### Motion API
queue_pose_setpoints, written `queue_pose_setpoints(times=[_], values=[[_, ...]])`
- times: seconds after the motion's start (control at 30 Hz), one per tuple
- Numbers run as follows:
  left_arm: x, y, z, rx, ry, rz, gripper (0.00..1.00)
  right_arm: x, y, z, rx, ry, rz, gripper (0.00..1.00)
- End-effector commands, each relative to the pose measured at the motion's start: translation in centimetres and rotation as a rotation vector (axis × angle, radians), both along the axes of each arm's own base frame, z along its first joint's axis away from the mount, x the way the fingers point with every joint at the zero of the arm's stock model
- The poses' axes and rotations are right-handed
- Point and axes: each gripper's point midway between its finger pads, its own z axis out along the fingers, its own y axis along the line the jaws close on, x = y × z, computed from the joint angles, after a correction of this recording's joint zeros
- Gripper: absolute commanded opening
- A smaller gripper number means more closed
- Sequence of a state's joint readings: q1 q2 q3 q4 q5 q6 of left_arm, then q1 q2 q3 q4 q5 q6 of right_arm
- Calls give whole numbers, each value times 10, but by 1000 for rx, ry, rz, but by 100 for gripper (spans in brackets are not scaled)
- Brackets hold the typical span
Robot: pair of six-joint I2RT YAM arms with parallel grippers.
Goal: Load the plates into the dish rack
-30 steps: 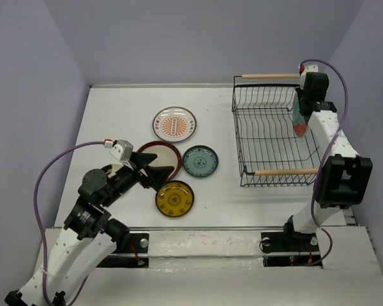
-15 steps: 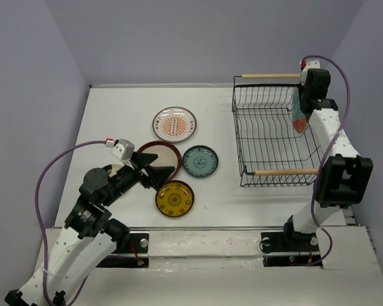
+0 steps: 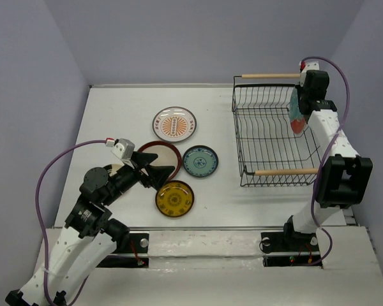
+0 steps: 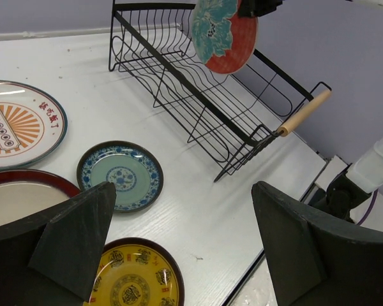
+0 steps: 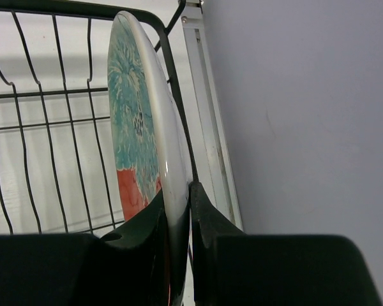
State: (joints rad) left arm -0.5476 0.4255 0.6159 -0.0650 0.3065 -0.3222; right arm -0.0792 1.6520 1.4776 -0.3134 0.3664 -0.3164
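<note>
My right gripper (image 3: 301,105) is shut on the rim of the teal-and-red plate (image 3: 296,115) and holds it upright over the far right side of the black wire dish rack (image 3: 235,127). In the right wrist view the fingers (image 5: 207,217) pinch the plate (image 5: 137,127) on edge. My left gripper (image 3: 154,175) is open and empty, high over the table between the amber-yellow plate (image 3: 175,199) and the dark-red-rimmed cream plate (image 3: 166,153). The small teal-blue plate (image 3: 200,160) and the white plate with orange centre (image 3: 174,123) lie flat. The plain cream plate is mostly hidden under my left arm.
The rack has two wooden rod handles, one far (image 3: 271,76) and one near (image 3: 286,171). The purple wall stands close behind the rack's right side (image 5: 293,127). The table's front edge (image 4: 255,274) is just past the amber-yellow plate (image 4: 131,274).
My right gripper has shifted the teal-and-red plate slightly left and farther back over the rack. The left arm has not moved.
</note>
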Motion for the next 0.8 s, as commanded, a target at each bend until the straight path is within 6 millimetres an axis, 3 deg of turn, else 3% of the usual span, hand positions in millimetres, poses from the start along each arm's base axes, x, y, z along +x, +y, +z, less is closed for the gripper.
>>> queue_pose_setpoints(times=[0.0,0.57,0.77], values=[[2,-2,11,-12,-40,-11,99,20,-8,65,-29,-256,-37,7],[6,-3,7,-5,-21,-8,99,39,-2,30,-4,-204,-2,7],[11,-2,3,-8,1,10,99,40,-3,26,-2,-198,-10,37]])
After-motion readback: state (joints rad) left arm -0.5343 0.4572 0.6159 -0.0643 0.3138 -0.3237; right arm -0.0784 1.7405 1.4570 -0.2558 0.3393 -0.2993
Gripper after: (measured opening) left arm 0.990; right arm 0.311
